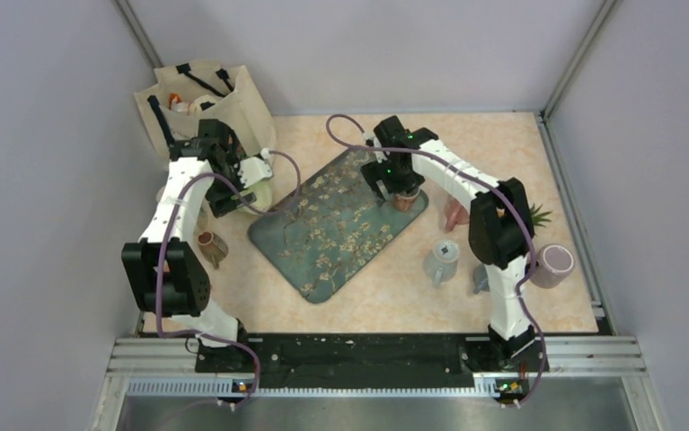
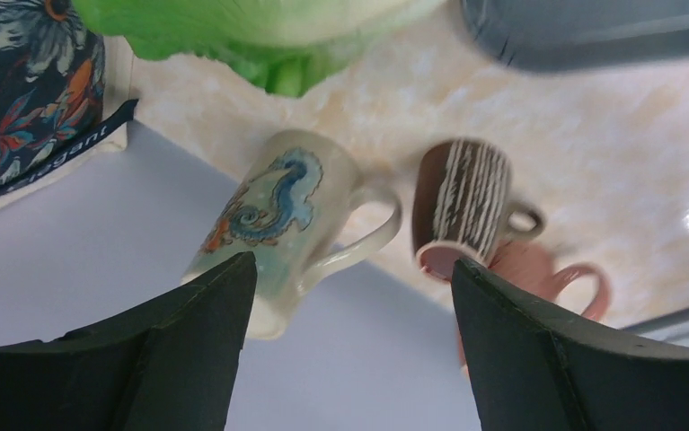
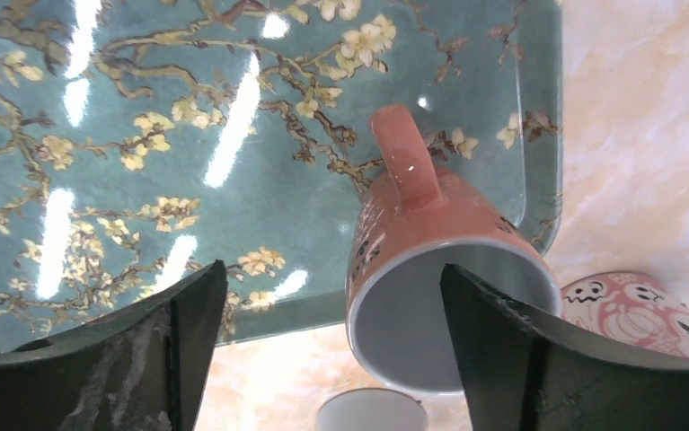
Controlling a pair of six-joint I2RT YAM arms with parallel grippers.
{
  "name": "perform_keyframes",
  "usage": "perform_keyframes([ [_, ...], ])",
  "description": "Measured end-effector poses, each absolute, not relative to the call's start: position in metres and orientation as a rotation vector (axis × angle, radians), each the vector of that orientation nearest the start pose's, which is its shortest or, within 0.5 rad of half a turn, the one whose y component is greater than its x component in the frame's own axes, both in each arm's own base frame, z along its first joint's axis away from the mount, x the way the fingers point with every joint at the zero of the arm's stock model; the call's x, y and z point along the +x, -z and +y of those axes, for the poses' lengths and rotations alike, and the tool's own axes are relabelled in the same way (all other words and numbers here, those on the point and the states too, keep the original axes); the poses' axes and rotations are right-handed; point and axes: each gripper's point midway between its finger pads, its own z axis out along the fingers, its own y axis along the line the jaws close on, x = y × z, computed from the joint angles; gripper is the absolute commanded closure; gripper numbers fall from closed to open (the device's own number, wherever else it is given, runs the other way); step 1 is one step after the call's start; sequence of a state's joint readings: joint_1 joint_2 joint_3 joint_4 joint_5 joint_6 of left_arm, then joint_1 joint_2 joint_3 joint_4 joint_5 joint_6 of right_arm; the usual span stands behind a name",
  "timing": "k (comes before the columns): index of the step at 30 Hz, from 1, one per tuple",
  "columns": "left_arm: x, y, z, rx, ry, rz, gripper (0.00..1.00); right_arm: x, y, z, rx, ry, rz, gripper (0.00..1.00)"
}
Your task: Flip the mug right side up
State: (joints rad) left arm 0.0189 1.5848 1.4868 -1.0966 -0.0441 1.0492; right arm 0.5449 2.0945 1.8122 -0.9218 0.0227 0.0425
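A salmon-orange mug with black markings stands on the blossom-patterned tray near its right corner. Its white inside faces up toward the wrist camera and its handle points away. In the top view the mug sits under my right gripper. My right gripper is open just above it, and the right finger overlaps the rim. My left gripper is open and empty at the table's left side.
A seahorse mug, a brown striped mug and a pink mug lie at the left wall. A green leafy item and a tote bag are nearby. A grey mug, pink mug, mauve mug and small plant are right.
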Motion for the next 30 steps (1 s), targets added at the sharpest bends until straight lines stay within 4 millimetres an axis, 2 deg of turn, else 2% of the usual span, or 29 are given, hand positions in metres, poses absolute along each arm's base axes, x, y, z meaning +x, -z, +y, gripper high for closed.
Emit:
perform_keyframes([
  [6, 0.331, -0.153, 0.083, 1.795, -0.497, 2.433, 0.22, 0.393, -0.112, 0.237, -0.7, -0.148, 2.638, 0.01],
  [9, 0.322, -0.139, 0.098, 1.989, -0.498, 2.396, 0.24, 0.391, -0.126, 0.236, -0.701, -0.158, 2.611, 0.01],
  [13, 0.322, -0.135, 0.118, 2.146, -0.475, 2.298, 0.26, 0.389, -0.136, 0.237, -0.702, -0.177, 2.598, 0.01],
  [19, 0.32, -0.131, 0.142, 2.302, -0.422, 2.169, 0.26, 0.384, -0.137, 0.241, -0.696, -0.22, 2.615, 0.01],
  [24, 0.316, -0.122, 0.144, 2.375, -0.322, 2.083, 0.25, 0.379, -0.14, 0.242, -0.665, -0.248, 2.624, 0.01],
  [30, 0.323, -0.11, 0.146, 2.4, -0.285, 2.003, 0.23, 0.359, -0.142, 0.238, -0.636, -0.294, 2.65, 0.01],
])
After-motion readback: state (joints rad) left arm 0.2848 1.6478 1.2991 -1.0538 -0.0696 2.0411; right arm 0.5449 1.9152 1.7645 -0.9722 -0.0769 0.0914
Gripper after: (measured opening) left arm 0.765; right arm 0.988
